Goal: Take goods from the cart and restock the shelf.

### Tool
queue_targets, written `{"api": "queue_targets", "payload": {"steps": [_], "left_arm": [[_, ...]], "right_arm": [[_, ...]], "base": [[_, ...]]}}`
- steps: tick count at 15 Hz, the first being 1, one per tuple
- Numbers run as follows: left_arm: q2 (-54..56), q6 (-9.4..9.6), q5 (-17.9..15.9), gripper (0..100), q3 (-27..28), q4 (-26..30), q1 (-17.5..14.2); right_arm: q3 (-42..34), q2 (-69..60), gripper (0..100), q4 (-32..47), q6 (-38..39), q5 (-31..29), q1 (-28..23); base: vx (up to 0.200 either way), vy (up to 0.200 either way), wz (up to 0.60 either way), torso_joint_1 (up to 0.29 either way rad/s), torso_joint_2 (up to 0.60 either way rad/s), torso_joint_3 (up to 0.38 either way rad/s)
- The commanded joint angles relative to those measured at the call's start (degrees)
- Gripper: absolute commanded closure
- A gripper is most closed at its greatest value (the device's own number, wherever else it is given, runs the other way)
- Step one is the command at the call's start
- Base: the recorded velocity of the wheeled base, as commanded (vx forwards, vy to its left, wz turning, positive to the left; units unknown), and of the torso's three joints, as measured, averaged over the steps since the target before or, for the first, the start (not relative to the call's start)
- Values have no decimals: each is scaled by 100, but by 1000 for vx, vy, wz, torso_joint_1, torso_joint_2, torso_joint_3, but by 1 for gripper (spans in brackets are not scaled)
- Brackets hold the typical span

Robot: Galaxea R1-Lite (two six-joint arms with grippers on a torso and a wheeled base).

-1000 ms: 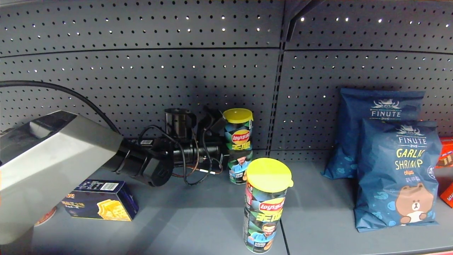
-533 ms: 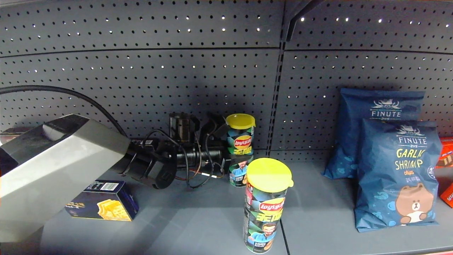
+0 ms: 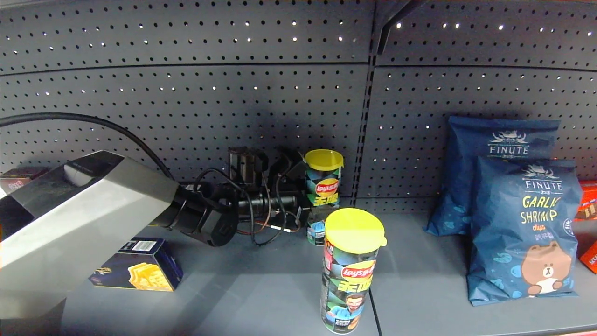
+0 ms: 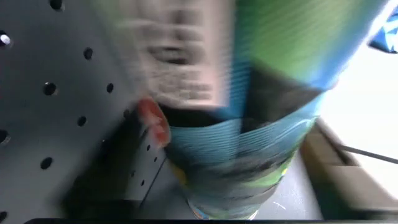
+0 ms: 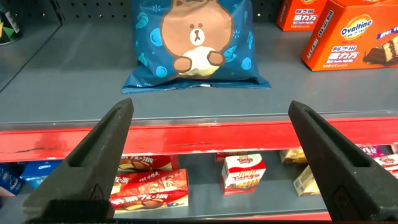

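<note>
I see a dark grey shelf backed by dark grey pegboard dotted with even rows of small holes. The near can and the far can each have a yellow lid and a blue, black and green diamond pattern with a red and yellow logo. On the right, the far bag and the near bag are deep blue; the near one shows a brown cartoon bear. On the left, a box is navy with yellow. The right gripper has black jaws; beyond it, the shelf's edge strip is red and the cartons are orange.
</note>
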State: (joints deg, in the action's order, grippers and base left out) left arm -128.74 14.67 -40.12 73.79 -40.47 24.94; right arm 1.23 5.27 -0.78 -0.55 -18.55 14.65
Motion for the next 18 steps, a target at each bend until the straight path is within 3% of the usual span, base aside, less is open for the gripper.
{"api": "queue_targets", "payload": {"steps": [1,5,11,16,18], "left_arm": [[7,1,13,0,-14,4,28],[253,1,22,0,-154,-4,-16],[1282,1,22,0,-1095,-48,-288],[2459,10,22,0,-2360,-57,-745],[3022,1,118,0,-2879,-57,-886]], "right_arm": [[0,9,0,-1,2,1,2],[9,9,0,-1,-7,1,2],[9,9,0,8,-7,1,2],[9,9,0,8,-7,18,2],[18,-52,0,43,-15,142,293]], "base": [[0,0,0,0,0,0],[0,0,0,0,0,0],[0,0,0,0,0,0],[0,0,0,0,0,0],[0,0,0,0,0,0]]}}
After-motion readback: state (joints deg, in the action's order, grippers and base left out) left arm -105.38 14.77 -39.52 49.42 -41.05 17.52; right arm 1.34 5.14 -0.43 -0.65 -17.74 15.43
